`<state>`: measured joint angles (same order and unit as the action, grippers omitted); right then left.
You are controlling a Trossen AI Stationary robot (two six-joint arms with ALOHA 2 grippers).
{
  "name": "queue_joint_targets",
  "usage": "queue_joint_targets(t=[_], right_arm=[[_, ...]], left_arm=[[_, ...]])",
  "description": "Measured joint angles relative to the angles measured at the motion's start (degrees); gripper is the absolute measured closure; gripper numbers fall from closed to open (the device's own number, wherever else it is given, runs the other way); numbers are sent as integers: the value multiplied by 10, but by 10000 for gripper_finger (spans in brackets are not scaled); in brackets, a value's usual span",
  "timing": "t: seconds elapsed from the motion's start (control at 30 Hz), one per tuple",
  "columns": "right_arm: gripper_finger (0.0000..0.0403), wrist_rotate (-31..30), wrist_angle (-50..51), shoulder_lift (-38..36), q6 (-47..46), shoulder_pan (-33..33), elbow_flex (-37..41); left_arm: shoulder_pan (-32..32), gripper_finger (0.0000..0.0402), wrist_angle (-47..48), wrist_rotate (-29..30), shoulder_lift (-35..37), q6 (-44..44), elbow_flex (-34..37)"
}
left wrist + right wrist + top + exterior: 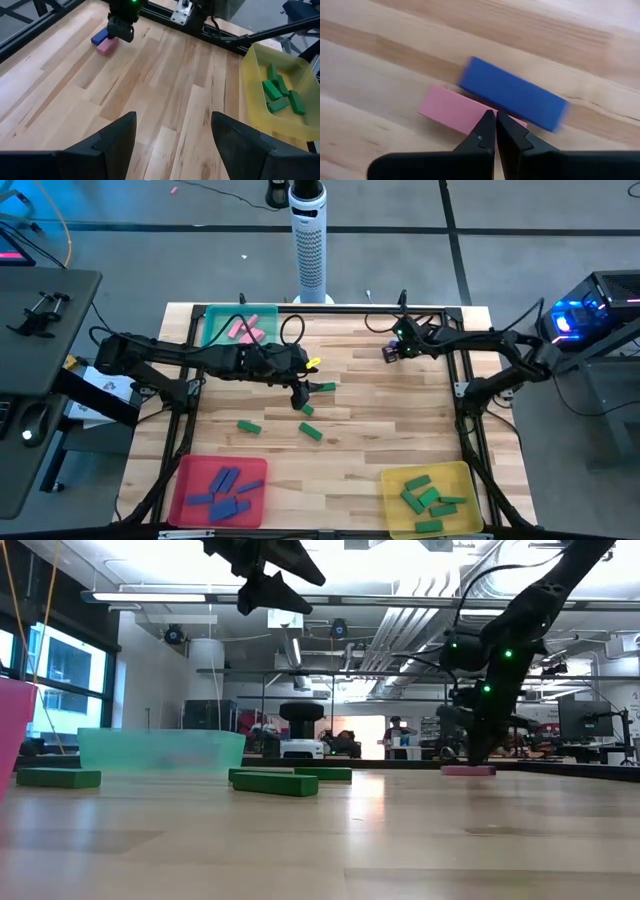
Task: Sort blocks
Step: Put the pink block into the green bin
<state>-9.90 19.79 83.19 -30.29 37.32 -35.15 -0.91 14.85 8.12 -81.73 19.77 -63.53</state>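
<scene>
over the far right part of the wooden table (380, 410) my right gripper (495, 131) is down low with its fingers pressed together, nothing between them, tips right at the near edge of a pink block (451, 111). a blue block (512, 93) lies just beside that pink one, touching or nearly touching along one long side, both flat on the wood. same pair shows in the left wrist view, pink block (106, 46) and blue block (100, 36) under the right gripper (121, 34). my left gripper (298, 398) hangs over the table's middle, fingers spread wide, holding nothing; in the low view it sits high above the surface (268, 585). loose green blocks on the wood: one just beside the left gripper (322, 388), one near its tip (307, 410), one further toward the near edge (311, 432), one off to the left (249, 426). teal tray (212, 323) at the far left corner holds pink blocks (243, 330). red tray (185, 480) at the near left corner holds blue blocks (222, 488). yellow tray (392, 485) at the near right corner holds green blocks (428, 498). something small and yellow (313, 364) near the left arm's wrist, cannot tell what it is.
</scene>
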Motion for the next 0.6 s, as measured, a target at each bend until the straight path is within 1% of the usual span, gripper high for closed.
queue_joint_targets(t=[0.07, 0.17, 0.27, 0.33, 0.4, 0.47, 0.53, 0.6], right_arm=[[403, 30, -20, 11, -15, -14, -1], [403, 72, -19, 14, -47, -49, -16], [403, 133, -20, 19, -38, -86, -45], [403, 167, -44, 18, 10, -106, -71], [402, 170, -62, 16, 72, -123, -98], [395, 168, -49, 17, 151, -135, -122], [374, 168, -52, 18, 212, -141, -138], [339, 168, -54, 16, 257, -141, -144]], left_arm=[[0, 159, 3, 0, 0, 1, 0], [0, 159, 4, -1, 0, 1, 0], [0, 159, 4, -1, 0, 1, 0], [0, 159, 4, -1, 0, 1, 0], [0, 159, 4, -1, 0, 1, 0], [1, 159, 4, -1, 0, 1, 0], [1, 159, 4, -1, 0, 1, 0], [1, 159, 4, -1, 0, 0, 0]])
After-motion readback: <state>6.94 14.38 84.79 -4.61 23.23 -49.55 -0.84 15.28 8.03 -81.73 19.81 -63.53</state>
